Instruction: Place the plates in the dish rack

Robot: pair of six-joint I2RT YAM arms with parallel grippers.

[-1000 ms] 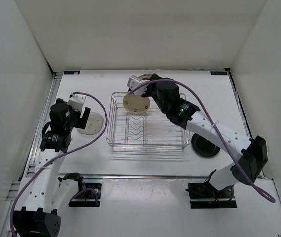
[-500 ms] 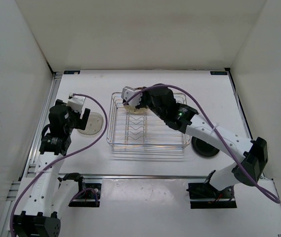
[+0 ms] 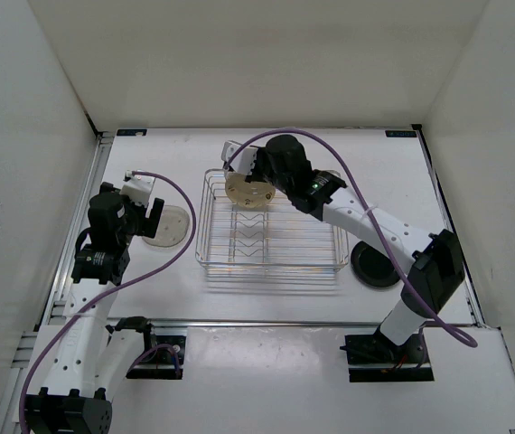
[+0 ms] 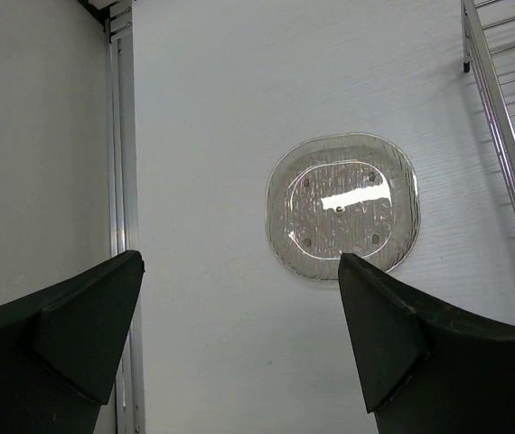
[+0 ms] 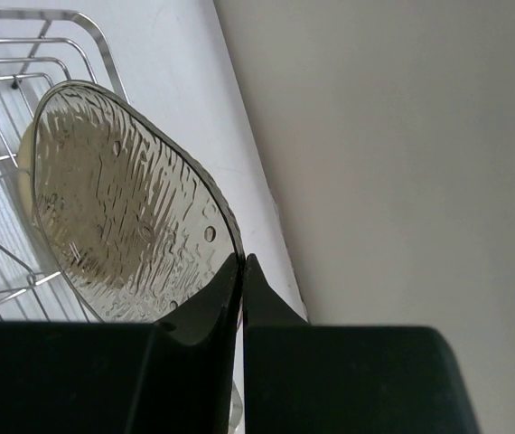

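While the right arm reaches across the dish rack (image 3: pixel 276 264) to its far left corner, the right claw (image 5: pixel 242 264) is closed on the rim of a clear speckled plate (image 5: pixel 122 212). The right wrist view shows both fingers (image 5: pixel 208 312) pressed together with the plate's edge pinched between them. The held plate stands on edge, tilted, above the wires at that corner of the rack. A tan plate (image 3: pixel 250 191) stands upright at the far left end of the rack, just behind the held plate, and its colour shows through the clear one. Whether the held plate touches the wires or the tan plate cannot be told.

The left claw (image 4: pixel 239 271) is open, with its fingers spread wide and nothing between them. It hangs over a second clear plate (image 4: pixel 341 206), which lies flat on the table (image 4: pixel 203 108) to the left of the rack and apart from it. In the left wrist view the right fingertip overlaps the near edge of this plate, but they do not touch.

A black plate (image 3: pixel 375 268) lies flat on the table just beside the right end of the rack. In the top view the right arm partly covers it.
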